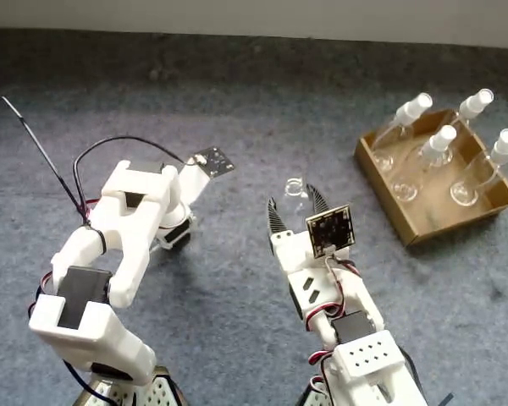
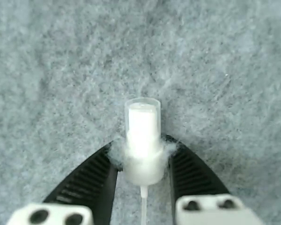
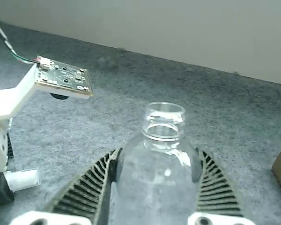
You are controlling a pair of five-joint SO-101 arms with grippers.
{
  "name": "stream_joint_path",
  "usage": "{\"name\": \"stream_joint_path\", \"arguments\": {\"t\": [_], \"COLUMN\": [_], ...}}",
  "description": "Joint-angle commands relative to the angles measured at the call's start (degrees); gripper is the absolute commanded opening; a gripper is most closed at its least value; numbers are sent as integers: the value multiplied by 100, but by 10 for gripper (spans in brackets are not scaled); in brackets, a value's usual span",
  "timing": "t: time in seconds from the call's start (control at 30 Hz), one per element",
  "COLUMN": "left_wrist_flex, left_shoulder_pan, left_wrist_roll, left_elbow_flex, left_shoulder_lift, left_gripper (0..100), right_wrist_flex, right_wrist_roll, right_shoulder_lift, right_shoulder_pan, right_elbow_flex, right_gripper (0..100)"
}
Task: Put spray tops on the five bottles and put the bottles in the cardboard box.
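Room: grey carpet (image 1: 237, 118) is stretching between the arms and the cardboard box (image 1: 379, 179), which is sitting near the right edge; a pale wall (image 1: 322, 15) is bordering the far side.
Left gripper (image 2: 143, 149): pinching a white spray top (image 2: 143, 133), low over the carpet.
Right gripper (image 1: 293, 201): clasping a clear uncapped bottle (image 1: 295, 186), upright, mid-table.
Contents: four capped bottles (image 1: 411, 127) are standing in the cardboard box.

Bare bench (image 1: 245, 182) lies between the left arm's camera board (image 1: 213, 161) and the upright bottle (image 1: 295, 188); more bare bench runs between bottle and box (image 1: 379, 193); four bottles (image 1: 432, 148) crowd the box, its near strip bare.
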Motion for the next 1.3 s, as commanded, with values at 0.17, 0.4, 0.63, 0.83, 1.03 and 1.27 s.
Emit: {"name": "stream_joint_path", "arguments": {"t": [0.17,0.4,0.63,0.83,1.03,1.27], "left_wrist_flex": [-62,-35,-62,-105,-756,-1187], "left_shoulder_pan": [-66,-84,286,778,884,901], "left_wrist_roll": [-35,-35,88,1723,2163,3367], "left_elbow_flex": [-488,-1121,-1095,-1103,-1095,-1095], "left_shoulder_lift": [-215,-752,-2246,-3371,-4022,-4505], "left_gripper": [5,5,5,5,5,5], "right_wrist_flex": [-145,-145,-145,-145,-145,-145], "right_wrist_roll": [53,62,70,62,53,53], "right_shoulder_lift": [4,4,4,4,-4,-4], "right_shoulder_pan": [-48,-48,-48,-66,-382,-971], "right_elbow_flex": [-22,-22,-22,-22,-22,-13], "right_gripper": [159,159,159,159,159,159]}}
